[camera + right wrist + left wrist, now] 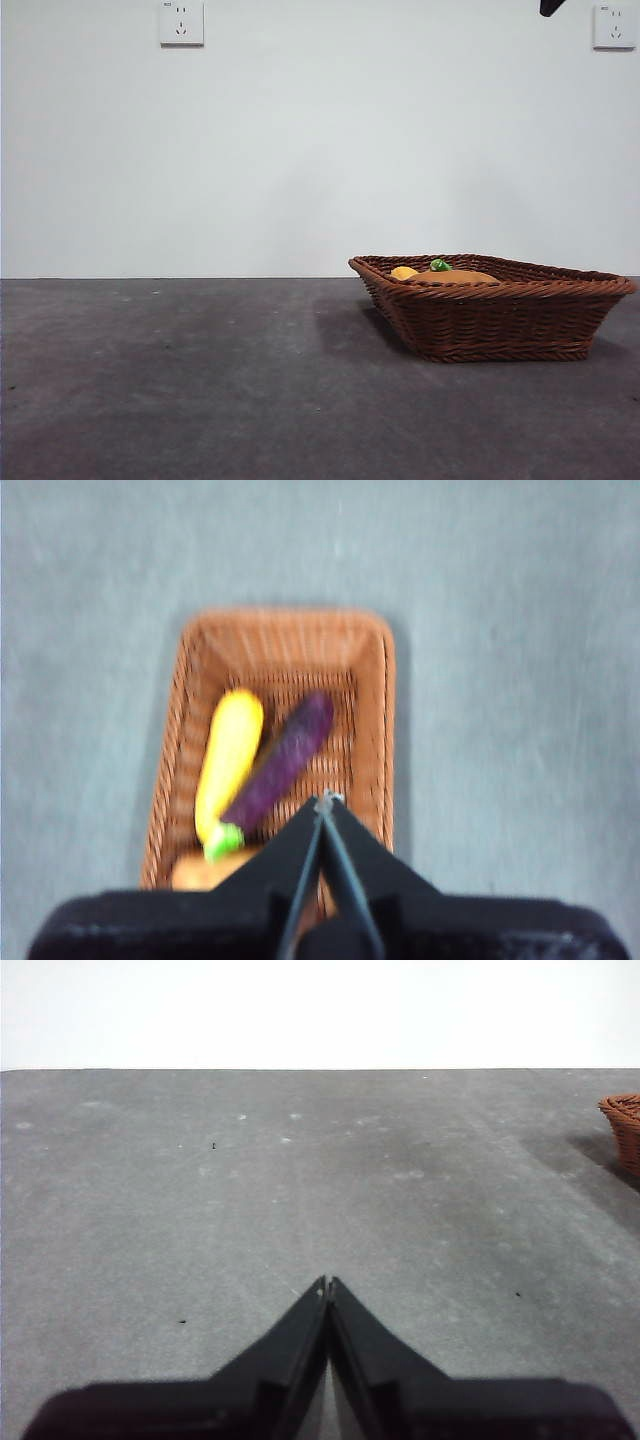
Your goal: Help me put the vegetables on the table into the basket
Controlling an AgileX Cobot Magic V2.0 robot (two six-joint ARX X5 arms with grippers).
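Note:
The brown wicker basket [500,310] stands on the dark grey table [200,380] at the right. In the right wrist view the basket [370,680] holds a yellow piece [232,750], a purple eggplant [285,755] with a green cap [222,842], and the brown potato [205,872], partly hidden by the jaws. In the front view only the yellow piece [403,272], the green cap [440,265] and the potato's top [460,277] rise above the rim. My right gripper [327,800] is shut and empty, high above the basket. My left gripper [327,1282] is shut and empty above bare table.
Two wall sockets [181,22] sit on the white wall. A black arm tip [550,6] shows at the top right corner. The basket's edge [625,1125] shows far off in the left wrist view.

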